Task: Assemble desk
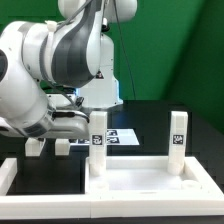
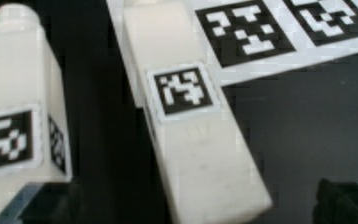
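Gripper [image 2: 190, 203] hovers, jaws wide apart astride a loose leg [image 2: 190, 130] on the black table [image 1: 155, 125], at the exterior view's left, beyond the tabletop [image 1: 150, 178]; this light, stiff, slick plastic block wants pinching across its flat sides, mid-length.

Open room lies between the upright leg [image 1: 98, 142] and second upright leg [image 1: 178, 135].

blurred leg [image 2: 197, 130], both ends cut off
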`<state>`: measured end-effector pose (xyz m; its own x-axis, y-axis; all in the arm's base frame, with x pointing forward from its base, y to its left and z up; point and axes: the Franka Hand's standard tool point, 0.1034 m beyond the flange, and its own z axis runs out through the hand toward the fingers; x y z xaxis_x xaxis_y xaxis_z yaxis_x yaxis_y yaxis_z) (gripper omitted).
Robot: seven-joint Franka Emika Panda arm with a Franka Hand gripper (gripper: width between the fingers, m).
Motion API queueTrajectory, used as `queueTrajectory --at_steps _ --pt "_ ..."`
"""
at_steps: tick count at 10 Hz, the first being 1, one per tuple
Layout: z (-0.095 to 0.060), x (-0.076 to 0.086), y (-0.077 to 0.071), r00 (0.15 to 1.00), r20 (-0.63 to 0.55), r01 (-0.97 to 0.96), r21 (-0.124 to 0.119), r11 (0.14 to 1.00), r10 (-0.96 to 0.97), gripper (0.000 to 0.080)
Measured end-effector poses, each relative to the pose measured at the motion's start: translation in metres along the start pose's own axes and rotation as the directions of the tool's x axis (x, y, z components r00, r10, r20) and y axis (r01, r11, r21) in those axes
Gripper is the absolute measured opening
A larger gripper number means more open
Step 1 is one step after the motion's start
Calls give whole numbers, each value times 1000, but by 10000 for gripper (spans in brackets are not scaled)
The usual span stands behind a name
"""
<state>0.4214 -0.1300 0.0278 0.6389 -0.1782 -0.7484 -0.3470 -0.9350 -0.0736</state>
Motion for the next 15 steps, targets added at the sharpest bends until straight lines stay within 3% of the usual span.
queueTrajectory --at_steps 7,12,15 --pt "4 -4 2 1000 27 -10 1 1000 10 649" --pt "1 -10 1 998 61 -17 35 999 15 649" --pt "3 -8 -2 998 57 -14 29 999 12 649"
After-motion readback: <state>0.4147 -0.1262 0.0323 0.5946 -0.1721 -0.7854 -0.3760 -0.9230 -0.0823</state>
